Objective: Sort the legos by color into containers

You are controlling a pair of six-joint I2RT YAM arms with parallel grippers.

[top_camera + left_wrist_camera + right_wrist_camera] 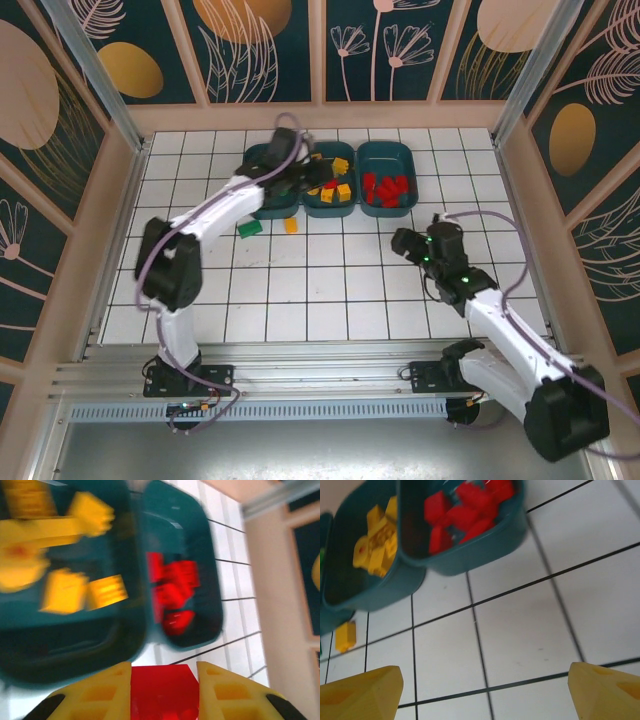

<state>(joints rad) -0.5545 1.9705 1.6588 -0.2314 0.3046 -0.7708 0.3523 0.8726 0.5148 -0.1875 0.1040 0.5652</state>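
My left gripper is shut on a red lego that fills the gap between its yellow fingers. In the top view this gripper hangs over the row of three teal containers, above the middle one. The middle container holds yellow legos; the right container holds red legos. The left container is mostly hidden by the arm. A green lego and an orange lego lie on the tiles in front of the containers. My right gripper is open over bare tiles, nothing between its fingers.
The white tiled floor is walled in by wooden panels on the left, back and right. From the right wrist, the red container, the yellow container and the loose yellow-orange lego lie ahead and to the left.
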